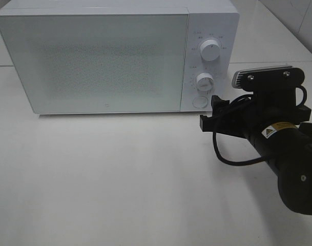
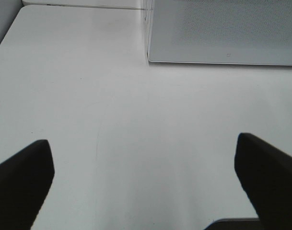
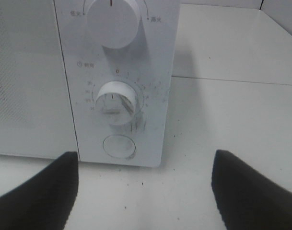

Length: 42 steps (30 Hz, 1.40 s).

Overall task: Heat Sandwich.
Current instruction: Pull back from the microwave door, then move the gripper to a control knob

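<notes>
Bright, even overhead light washes the white bench [image 1: 120,179] and microwave [image 1: 94,56] into one another — contrast is low. A faint shadow lines the microwave's base. In both wrist views the dark gripper fingers [image 2: 21,182] are blurred and out of focus — the timer dial [image 3: 118,100] looks slightly soft.

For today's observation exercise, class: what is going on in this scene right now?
The right gripper hangs open, holding nothing, in front of the white microwave, facing its lower dial and round button. The door is shut. The left gripper, also open, hangs over the white table. No sandwich is in view.
</notes>
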Each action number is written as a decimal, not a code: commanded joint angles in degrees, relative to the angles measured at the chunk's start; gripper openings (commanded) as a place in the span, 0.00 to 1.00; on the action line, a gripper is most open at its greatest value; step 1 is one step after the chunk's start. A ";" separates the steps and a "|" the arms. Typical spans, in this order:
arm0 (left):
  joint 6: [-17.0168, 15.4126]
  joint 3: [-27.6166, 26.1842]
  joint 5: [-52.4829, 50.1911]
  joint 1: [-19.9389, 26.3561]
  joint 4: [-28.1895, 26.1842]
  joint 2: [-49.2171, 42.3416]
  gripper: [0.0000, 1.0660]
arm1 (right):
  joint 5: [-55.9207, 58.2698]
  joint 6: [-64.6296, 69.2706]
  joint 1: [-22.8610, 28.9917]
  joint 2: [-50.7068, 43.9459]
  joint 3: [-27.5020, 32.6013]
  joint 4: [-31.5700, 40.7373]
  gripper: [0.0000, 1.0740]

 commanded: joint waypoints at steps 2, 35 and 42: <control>-0.06 0.23 -0.80 -0.06 -0.11 -1.26 0.92 | -1.03 -0.06 -0.69 0.92 -2.18 -0.52 0.69; -0.06 0.23 -0.80 -0.06 -0.11 -1.26 0.92 | 3.84 2.92 -9.91 17.93 -23.03 -6.99 0.69; -0.06 0.23 -0.80 -0.06 -0.11 -1.26 0.92 | 4.07 2.92 -9.85 17.99 -23.03 -6.93 0.69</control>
